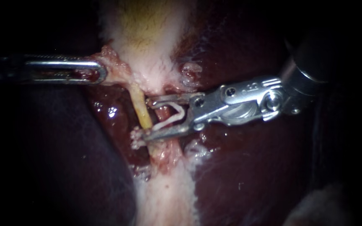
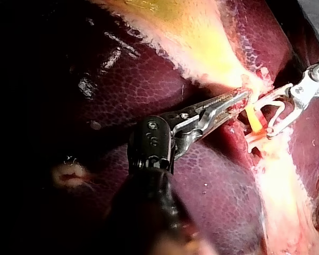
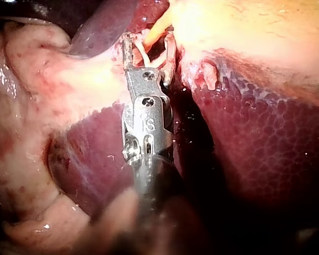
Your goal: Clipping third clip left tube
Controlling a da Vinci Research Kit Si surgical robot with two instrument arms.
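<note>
Now right claw [image 1: 146,119] holds a clip [image 1: 170,120] beside the tube [image 1: 139,104]; left claw [image 1: 101,71] grips tissue [image 1: 115,67].

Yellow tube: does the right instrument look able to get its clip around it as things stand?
Probably yes. The right instrument holds the clip in wide-set jaws whose tips reach the yellow tube. The tube runs bare, with nothing in front of it. The left instrument grips tissue above, clear of the approach.

The liver [image 1: 252,175] is dark maroon, the gallbladder [image 1: 147,33] pale yellowish, the tube [image 1: 141,109] yellow, the clip [image 1: 169,119] white.
</note>
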